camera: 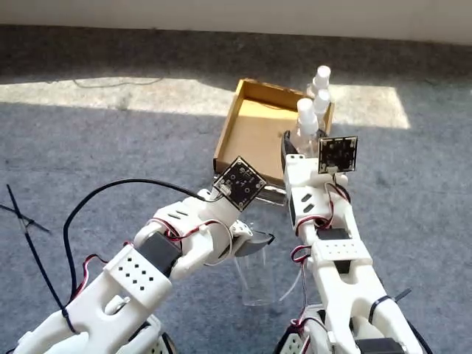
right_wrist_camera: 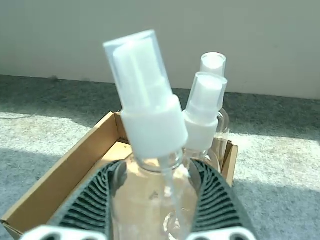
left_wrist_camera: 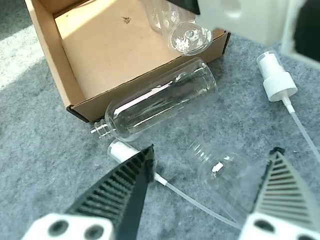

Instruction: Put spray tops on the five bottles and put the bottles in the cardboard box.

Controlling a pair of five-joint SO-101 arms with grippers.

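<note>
1. The right end effector [right_wrist_camera: 156, 180] is pinching a clear bottle [right_wrist_camera: 150, 210] by its body and holding it upright at the cardboard box [right_wrist_camera: 65, 185]; I can't tell whether it rests on the box floor
2. A white spray top [right_wrist_camera: 145, 105] sits on that bottle's neck
3. Behind it, a second capped bottle [right_wrist_camera: 202, 120] and a third capped bottle [right_wrist_camera: 212, 65] stand close together at the far corner of the box
4. The left end effector [left_wrist_camera: 212, 155] is spread wide, with one finger on either side of an open-necked bottle [left_wrist_camera: 220, 167] that lies on its side on the grey bench [left_wrist_camera: 40, 150], in front of the box
5. Another lying bottle [left_wrist_camera: 160, 102], also without a top, is on its side just beside the box's near wall
6. One loose spray top [left_wrist_camera: 120, 149] lies near that bottle's neck, its thin tube trailing towards the one between the left fingers
7. Another loose spray top [left_wrist_camera: 272, 80] lies on the bench beyond the same bottle's base
</note>
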